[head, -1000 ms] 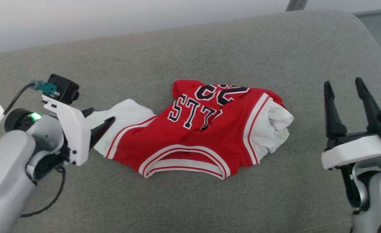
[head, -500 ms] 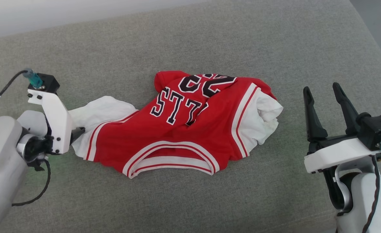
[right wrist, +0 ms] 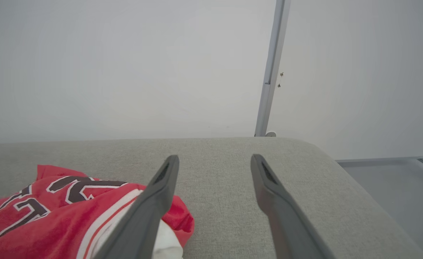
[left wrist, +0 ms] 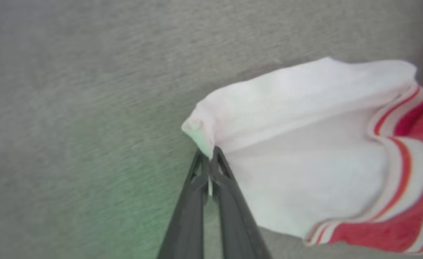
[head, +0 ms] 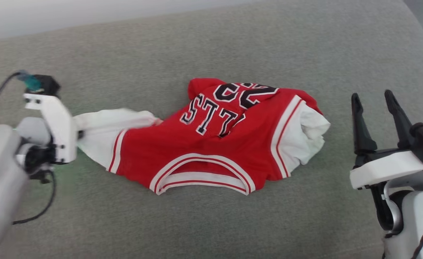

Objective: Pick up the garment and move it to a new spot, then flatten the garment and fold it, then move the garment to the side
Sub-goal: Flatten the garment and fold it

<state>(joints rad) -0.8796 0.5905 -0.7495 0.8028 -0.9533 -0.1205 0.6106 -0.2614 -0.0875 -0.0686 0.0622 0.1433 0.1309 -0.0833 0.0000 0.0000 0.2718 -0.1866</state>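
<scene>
The red basketball jersey [head: 211,144] is seen lying crumpled near the middle of a grey upholstered cushion [head: 233,43], front side up, with its striped neckline [head: 202,180] turned toward the robot and its black, white-outlined lettering [head: 211,115] partly buried in folds. One white sleeve [head: 100,131] is drawn out flat toward the robot's left. The other white sleeve [head: 312,138] is bunched up at the opposite end.

The left fingers [left wrist: 191,205] are pressed together, and the outer edge of the stretched sleeve [left wrist: 286,151] is pinched between their tips, a small nub of white cloth being pushed up just beyond them. Whether that edge is raised off the cushion cannot be told.

The right fingers [head: 361,129] are spread wide apart and nothing is held by them. They are kept just beside the bunched sleeve, without touching it. In the right wrist view the same fingers [right wrist: 274,205] are pointed along the cushion toward a pale wall [right wrist: 125,64] and a grey metal post [right wrist: 270,72].
</scene>
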